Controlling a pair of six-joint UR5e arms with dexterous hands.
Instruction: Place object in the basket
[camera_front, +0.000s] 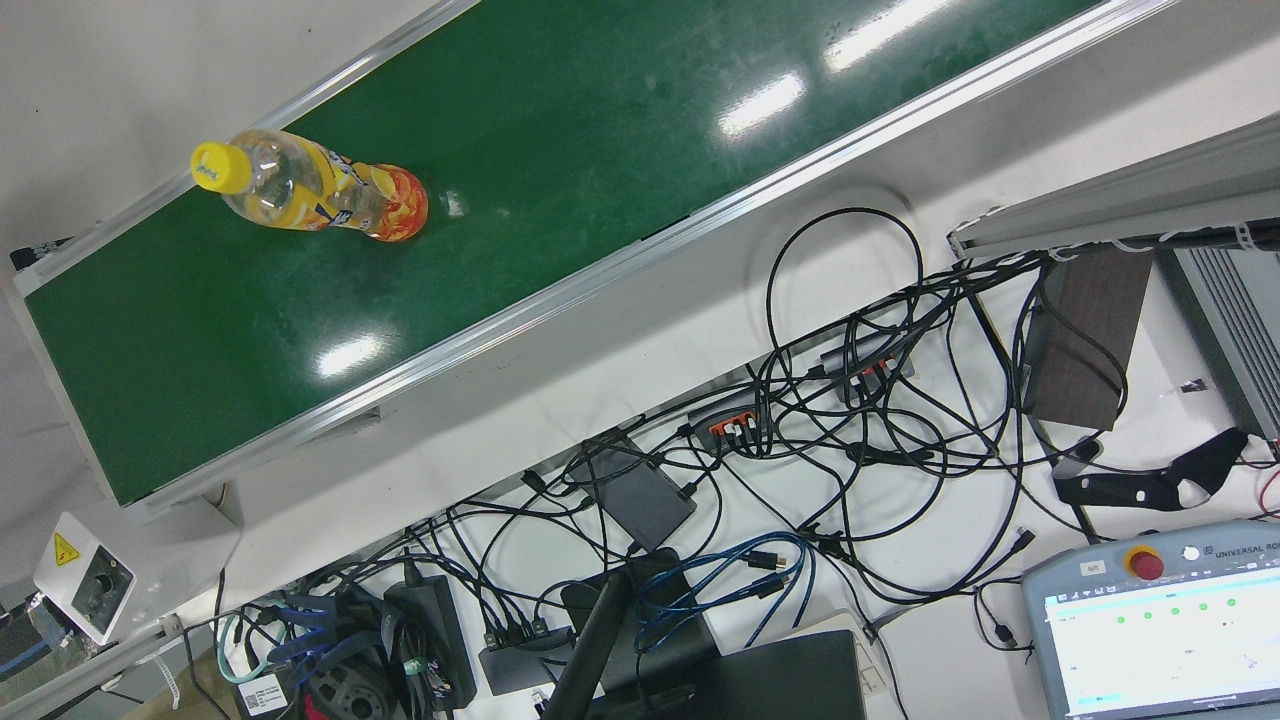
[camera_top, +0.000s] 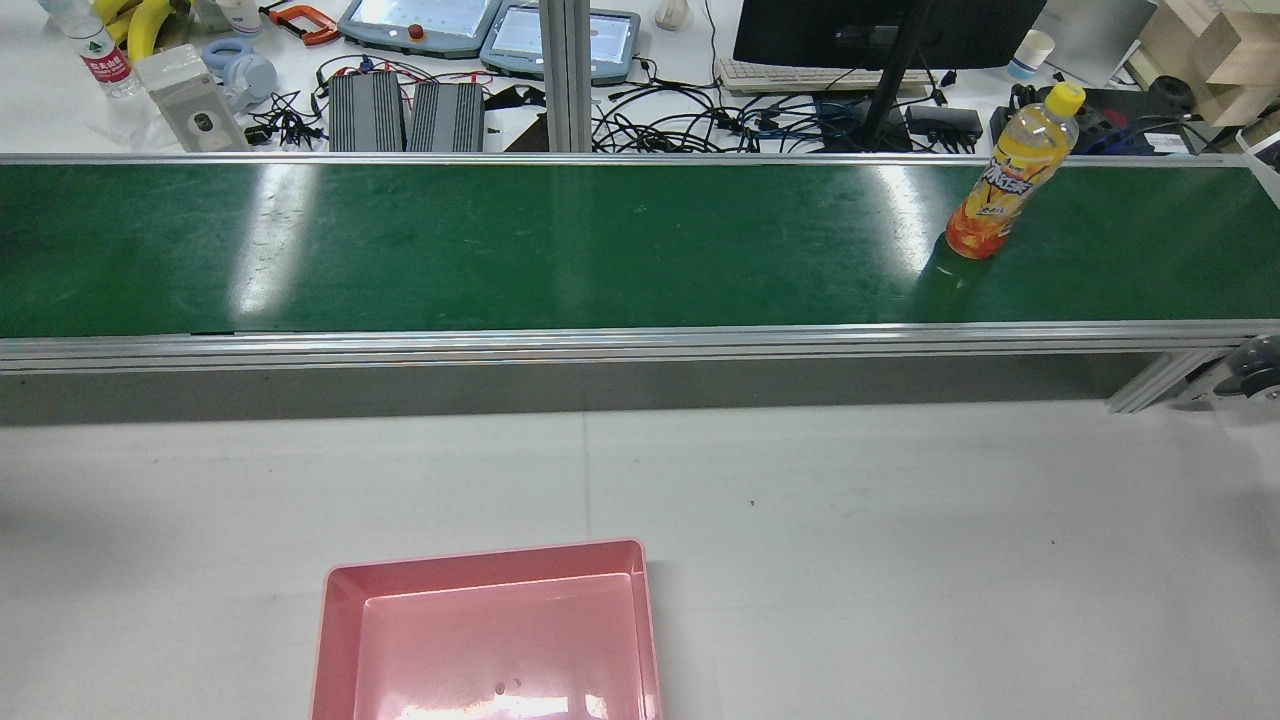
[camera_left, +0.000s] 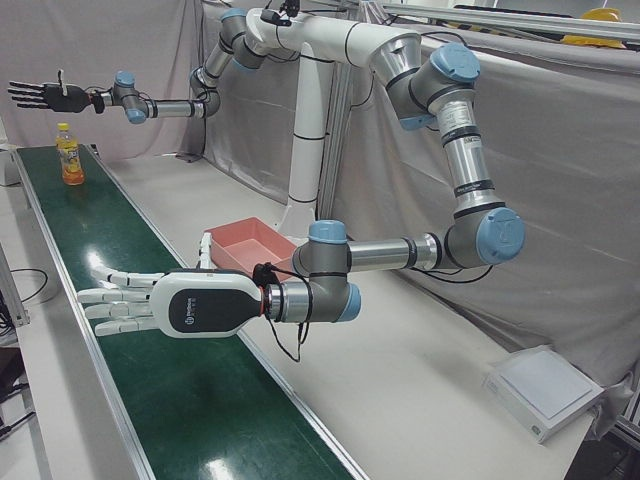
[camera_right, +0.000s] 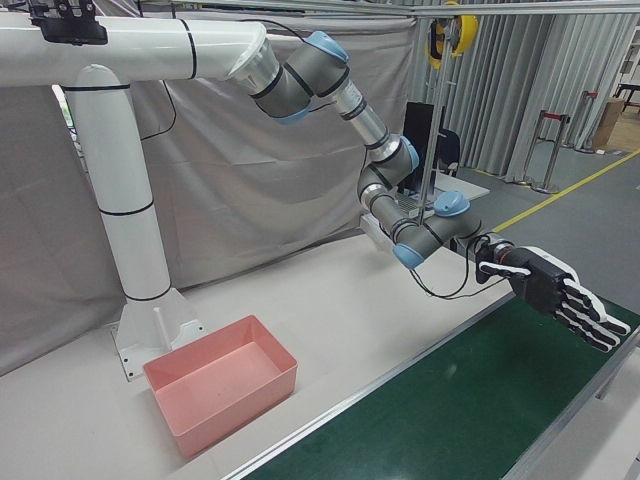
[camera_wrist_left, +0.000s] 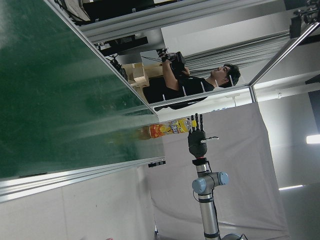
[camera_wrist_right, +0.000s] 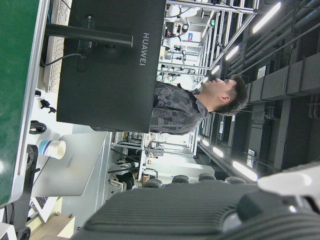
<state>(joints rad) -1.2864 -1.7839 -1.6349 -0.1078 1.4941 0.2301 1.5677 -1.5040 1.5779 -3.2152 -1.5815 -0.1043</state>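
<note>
A yellow-capped orange drink bottle (camera_top: 1005, 180) stands upright on the green conveyor belt (camera_top: 500, 240), far to the right in the rear view. It also shows in the front view (camera_front: 310, 190) and the left-front view (camera_left: 70, 155). My right hand (camera_left: 45, 95) is open with fingers spread, in the air beyond the bottle and apart from it. It also shows in the left-front view and the left hand view (camera_wrist_left: 196, 135). My left hand (camera_left: 150, 300) is open and flat over the belt, far from the bottle. The empty pink basket (camera_top: 330, 620) sits on the white table.
Beyond the belt's far rail lie tangled cables (camera_front: 850, 400), a monitor (camera_top: 880, 30) and teach pendants (camera_top: 420, 20). The white pedestal (camera_right: 130, 250) stands behind the basket (camera_right: 240, 405). A person (camera_wrist_right: 200, 107) stands past the monitor.
</note>
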